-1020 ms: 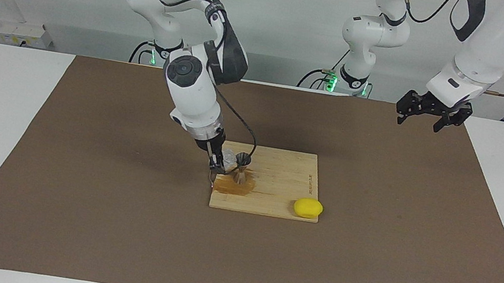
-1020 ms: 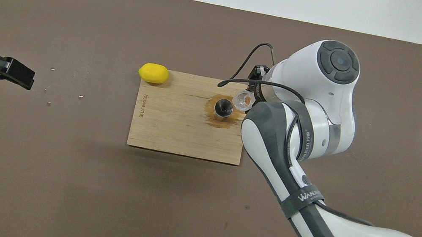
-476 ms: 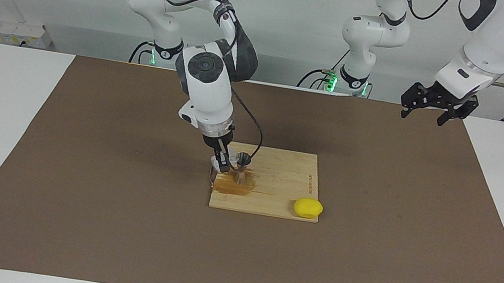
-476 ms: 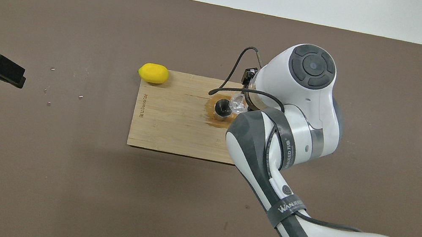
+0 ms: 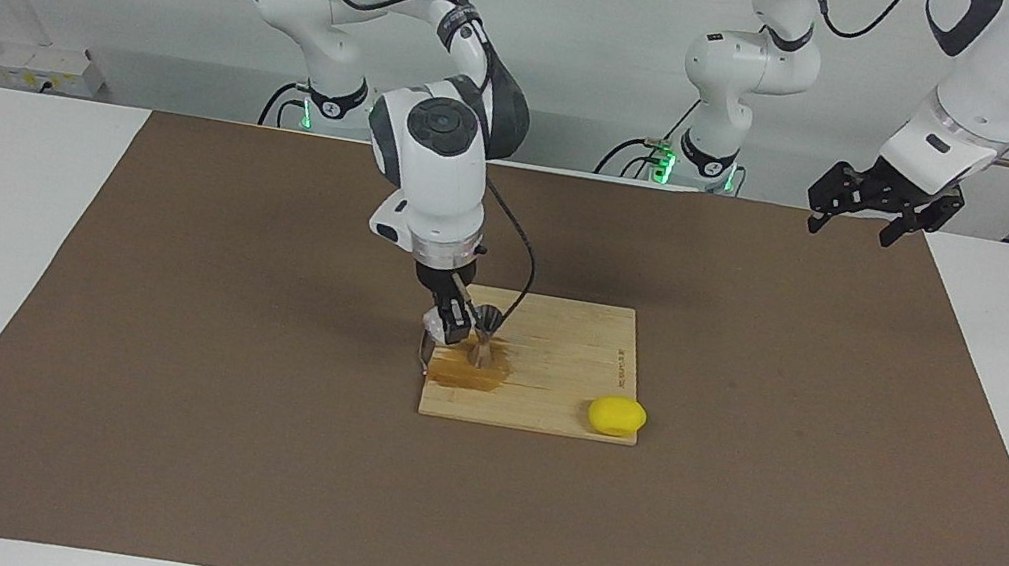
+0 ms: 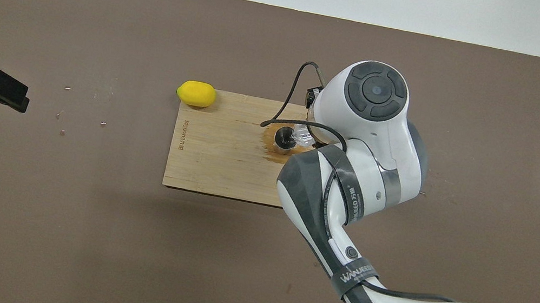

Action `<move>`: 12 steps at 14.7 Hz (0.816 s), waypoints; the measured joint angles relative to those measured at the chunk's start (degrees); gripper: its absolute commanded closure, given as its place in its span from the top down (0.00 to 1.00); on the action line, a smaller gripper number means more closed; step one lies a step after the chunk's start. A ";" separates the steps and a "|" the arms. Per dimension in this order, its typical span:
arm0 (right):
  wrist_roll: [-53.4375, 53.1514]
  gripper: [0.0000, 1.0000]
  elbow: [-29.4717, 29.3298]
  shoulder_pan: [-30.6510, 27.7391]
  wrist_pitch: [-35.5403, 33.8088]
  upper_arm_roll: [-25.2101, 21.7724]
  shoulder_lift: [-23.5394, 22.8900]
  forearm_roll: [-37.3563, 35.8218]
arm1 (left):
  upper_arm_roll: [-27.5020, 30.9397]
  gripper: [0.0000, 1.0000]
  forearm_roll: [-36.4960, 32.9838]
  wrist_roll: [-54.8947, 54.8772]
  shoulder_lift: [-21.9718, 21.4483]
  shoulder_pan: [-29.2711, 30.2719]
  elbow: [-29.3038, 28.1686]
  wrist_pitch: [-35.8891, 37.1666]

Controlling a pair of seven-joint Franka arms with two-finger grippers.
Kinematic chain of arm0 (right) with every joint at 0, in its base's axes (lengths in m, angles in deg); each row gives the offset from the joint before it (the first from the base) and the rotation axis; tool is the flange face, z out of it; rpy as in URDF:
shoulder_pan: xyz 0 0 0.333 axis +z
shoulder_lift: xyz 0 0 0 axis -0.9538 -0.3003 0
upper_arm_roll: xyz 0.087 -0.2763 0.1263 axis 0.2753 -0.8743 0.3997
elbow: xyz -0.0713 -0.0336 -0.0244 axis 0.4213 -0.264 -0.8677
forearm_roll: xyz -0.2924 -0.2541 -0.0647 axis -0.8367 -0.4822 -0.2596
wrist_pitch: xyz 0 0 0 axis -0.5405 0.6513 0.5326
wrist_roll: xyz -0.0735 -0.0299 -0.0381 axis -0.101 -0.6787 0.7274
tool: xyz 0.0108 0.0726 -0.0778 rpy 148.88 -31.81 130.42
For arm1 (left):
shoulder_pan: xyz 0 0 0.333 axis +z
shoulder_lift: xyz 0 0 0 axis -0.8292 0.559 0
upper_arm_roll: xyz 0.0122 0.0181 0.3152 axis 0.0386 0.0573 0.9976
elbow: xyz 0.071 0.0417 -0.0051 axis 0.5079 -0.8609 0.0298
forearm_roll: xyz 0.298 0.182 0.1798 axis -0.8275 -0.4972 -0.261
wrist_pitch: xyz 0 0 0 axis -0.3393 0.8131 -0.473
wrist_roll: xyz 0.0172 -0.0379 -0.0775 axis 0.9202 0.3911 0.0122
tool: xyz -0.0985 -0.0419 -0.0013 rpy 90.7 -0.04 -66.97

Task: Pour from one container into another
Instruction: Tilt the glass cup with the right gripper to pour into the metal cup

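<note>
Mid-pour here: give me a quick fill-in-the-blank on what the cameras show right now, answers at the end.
1. The right tool holds the glass cup tilted beside the metal ____.
2. The jigger stands in an amber puddle on the wooden ____.
3. The yellow lemon lies at the board's corner toward the ____ arm's end of the table.
4. The left tool waits ____, holding nothing, raised above the brown mat.

Missing words: jigger; board; left; open
</note>
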 measured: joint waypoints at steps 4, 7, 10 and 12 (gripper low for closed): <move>0.00 0.00 -0.10 0.50 -0.24 0.00 0.00 -2.21 | 0.09 1.00 0.00 0.18 0.00 0.08 -0.20 0.01; 0.00 0.00 -0.23 0.50 -0.54 0.00 0.00 -2.41 | 0.09 1.00 0.00 0.18 0.00 0.08 -0.21 0.16; 0.00 0.00 -0.32 0.50 -0.63 0.00 0.00 -2.42 | 0.09 1.00 0.00 0.18 0.00 0.08 -0.22 0.17; 0.00 0.00 -0.36 0.51 -0.65 0.00 0.00 -2.44 | 0.09 1.00 0.00 0.18 0.00 0.08 -0.22 0.17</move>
